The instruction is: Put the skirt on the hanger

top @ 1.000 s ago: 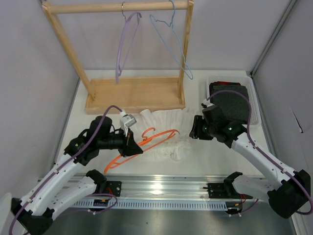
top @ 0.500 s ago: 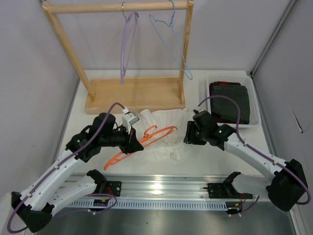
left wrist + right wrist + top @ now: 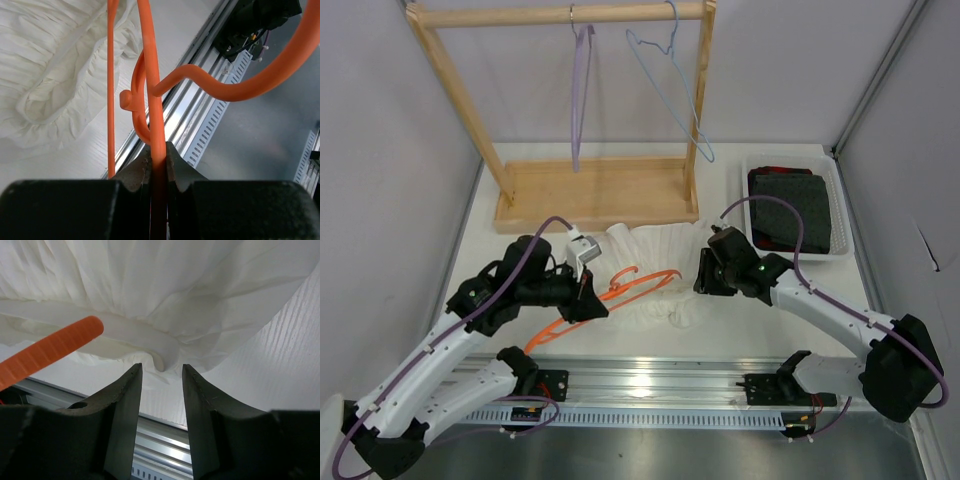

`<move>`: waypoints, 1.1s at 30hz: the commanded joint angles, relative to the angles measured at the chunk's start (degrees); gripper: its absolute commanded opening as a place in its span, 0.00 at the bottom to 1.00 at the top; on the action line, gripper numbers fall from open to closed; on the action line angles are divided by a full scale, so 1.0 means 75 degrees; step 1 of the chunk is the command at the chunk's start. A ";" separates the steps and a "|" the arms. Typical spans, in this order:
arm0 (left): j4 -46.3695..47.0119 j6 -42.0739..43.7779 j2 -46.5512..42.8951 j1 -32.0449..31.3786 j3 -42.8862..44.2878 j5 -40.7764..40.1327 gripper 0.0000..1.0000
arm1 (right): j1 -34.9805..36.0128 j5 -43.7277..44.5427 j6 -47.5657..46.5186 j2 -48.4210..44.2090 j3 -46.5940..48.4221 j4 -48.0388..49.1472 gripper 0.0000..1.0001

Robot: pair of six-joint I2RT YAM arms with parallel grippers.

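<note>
The white ruffled skirt [image 3: 655,250] lies crumpled on the table's middle. The orange hanger [image 3: 620,290] slants over its near-left part, hook end on the frills. My left gripper [image 3: 588,300] is shut on the hanger's bar [image 3: 150,75], which runs straight up between the fingers, with the left gripper [image 3: 157,150] beside the skirt [image 3: 55,75]. My right gripper [image 3: 705,275] is at the skirt's right edge. In the right wrist view the right gripper [image 3: 161,371] is open, and a fold of the skirt [image 3: 150,285] hangs just at its fingertips. The hanger [image 3: 50,352] crosses at the left.
A wooden rack [image 3: 590,195] stands at the back with a lilac hanger [image 3: 580,90] and a pale blue hanger [image 3: 670,90] on its rail. A white tray [image 3: 835,200] at the right holds dark folded cloth. A metal rail [image 3: 650,385] runs along the near edge.
My right gripper has moved left up to the skirt's right edge, and its jaws have narrowed a little. The left gripper has kept its hold and shifted the hanger slightly. The lilac hanger swings.
</note>
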 commanded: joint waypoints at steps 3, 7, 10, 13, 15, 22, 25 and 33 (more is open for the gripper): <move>-0.0198 0.0184 -0.0164 -0.0071 0.0201 0.0413 0.00 | 0.0044 0.0182 0.0118 0.0132 -0.0094 0.0366 0.42; -0.0339 0.0254 -0.0211 -0.0060 0.0201 0.0425 0.00 | 0.0056 0.0194 0.0118 0.0144 -0.0118 0.0401 0.40; -0.0444 0.0337 -0.0094 -0.0071 0.0155 0.0273 0.00 | 0.0068 0.0182 0.0129 0.0144 -0.0129 0.0413 0.39; -0.0374 0.0325 0.0069 -0.0060 0.0072 0.0273 0.00 | 0.0079 0.0194 0.0129 0.0121 -0.0153 0.0413 0.39; -0.0269 0.0302 0.0128 -0.0060 0.0026 0.0307 0.00 | 0.0091 0.0194 0.0141 0.0086 -0.0165 0.0401 0.39; 0.0035 0.0302 0.0527 -0.0060 0.0142 0.0249 0.00 | 0.0103 0.0206 0.0118 0.0015 -0.0223 0.0389 0.39; 0.0129 0.0337 0.0796 -0.0060 0.0247 0.0331 0.00 | 0.0103 0.0182 0.0129 -0.0020 -0.0223 0.0366 0.38; -0.0163 0.0583 0.1429 -0.0060 0.0646 0.0460 0.00 | 0.0103 0.0311 0.0059 -0.0348 -0.0176 0.0167 0.41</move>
